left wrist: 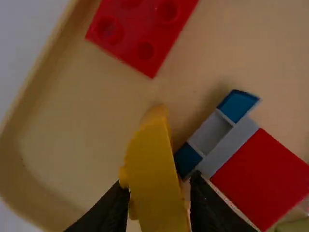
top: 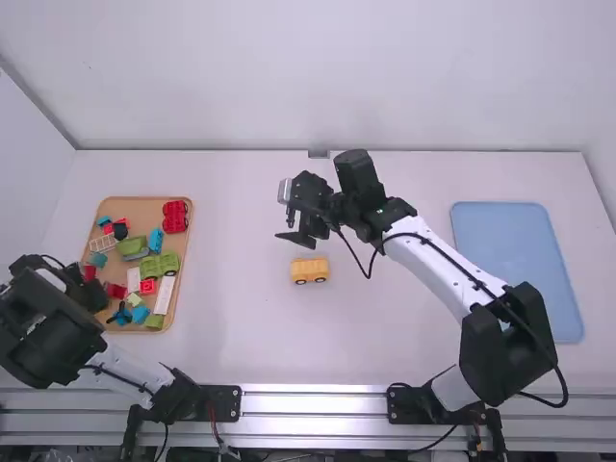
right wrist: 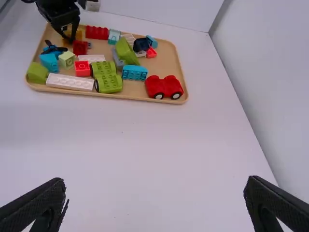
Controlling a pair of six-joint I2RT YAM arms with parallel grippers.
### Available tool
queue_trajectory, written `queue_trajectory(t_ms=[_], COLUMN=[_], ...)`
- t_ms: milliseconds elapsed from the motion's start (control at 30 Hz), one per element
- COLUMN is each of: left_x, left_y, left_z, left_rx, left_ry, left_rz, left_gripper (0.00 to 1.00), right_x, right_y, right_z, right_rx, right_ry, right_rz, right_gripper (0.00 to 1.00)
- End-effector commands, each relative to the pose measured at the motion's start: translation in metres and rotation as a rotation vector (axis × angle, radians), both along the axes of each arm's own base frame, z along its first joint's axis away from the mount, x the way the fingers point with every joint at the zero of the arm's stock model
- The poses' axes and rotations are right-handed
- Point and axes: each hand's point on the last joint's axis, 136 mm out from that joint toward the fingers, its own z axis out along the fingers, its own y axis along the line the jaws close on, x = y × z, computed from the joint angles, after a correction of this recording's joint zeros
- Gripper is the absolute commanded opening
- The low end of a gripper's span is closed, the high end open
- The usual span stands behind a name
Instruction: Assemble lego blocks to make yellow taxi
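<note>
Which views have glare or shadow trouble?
High view: bright streaks on the metal rail, table fairly evenly lit. Left wrist view: dim, tray shaded, soft shadow beside the blue-and-gray piece. Right wrist view: bright, no strong glare.

A yellow wheeled piece (top: 310, 270) stands upright on the white table (top: 236, 289); another yellow block (left wrist: 153, 176) is held at the tray (top: 144, 207).

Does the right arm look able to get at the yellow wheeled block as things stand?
Likely yes. The right gripper is close by, jaws apart and empty, and nothing sits on or against the yellow wheeled block. The left arm is off at the tray.
</note>
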Motion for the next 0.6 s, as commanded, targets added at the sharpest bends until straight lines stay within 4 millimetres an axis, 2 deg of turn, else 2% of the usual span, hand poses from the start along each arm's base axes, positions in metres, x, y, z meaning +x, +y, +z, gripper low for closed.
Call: queue_trajectory(t_ms=[0,133,233,433,567], left_x=[-0.006,0.0,-0.001,-0.01,-0.008], left_y=[0.004,0.007,0.003,-0.01,-0.009], left_z=[-0.006,-0.004,-0.005,-0.009,-0.011], left_rx=[0.003,-0.005,-0.021,-0.085,-0.078], left_ry=[0.006,-0.039,-0.039,-0.01,-0.026], left_rz=[0.109,0.189,0.201,0.274,0.279], left_gripper=[0.36,0.43,0.4,0.43,0.42], right_x=[0.003,0.004,0.004,0.003,0.005], right_y=[0.002,0.003,0.003,0.002,0.001], right_z=[0.016,0.017,0.017,0.016,0.015], right_rx=[0.024,0.028,0.028,0.026,0.018], right_ry=[-0.023,-0.028,-0.028,-0.025,-0.025], right_rz=[0.0,-0.001,-0.001,-0.001,-0.01], right_gripper=[0.99,0.99,0.99,0.99,0.99])
